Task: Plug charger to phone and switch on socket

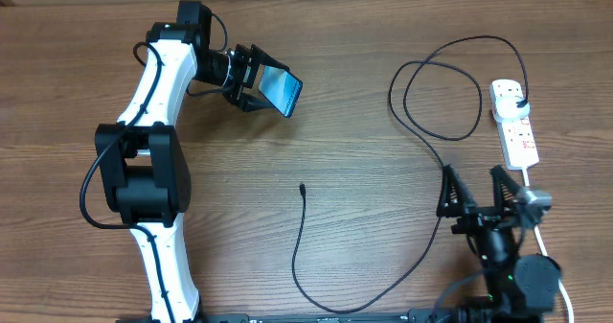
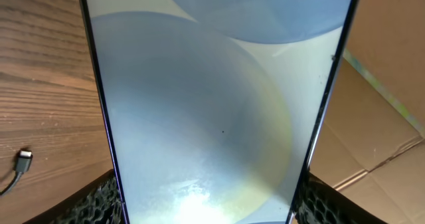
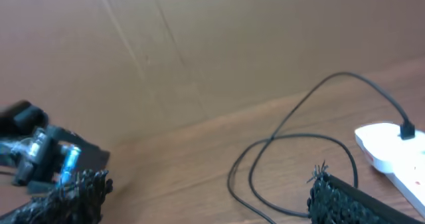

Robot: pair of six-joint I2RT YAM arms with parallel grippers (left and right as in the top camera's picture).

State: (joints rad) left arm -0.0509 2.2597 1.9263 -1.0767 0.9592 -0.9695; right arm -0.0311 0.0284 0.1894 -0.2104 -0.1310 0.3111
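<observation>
Over the wooden table [image 1: 57,265], left gripper [image 1: 261,81] clamped on the raised phone [image 1: 283,90], right gripper [image 1: 474,181] spread wide beside the socket [image 1: 517,131], charger [image 1: 303,194] tip lying loose between them.

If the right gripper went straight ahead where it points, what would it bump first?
Probably the charger cable, looped on the table ahead of the open right gripper. Depth is unclear, so it might pass over it and reach the cardboard wall.
</observation>
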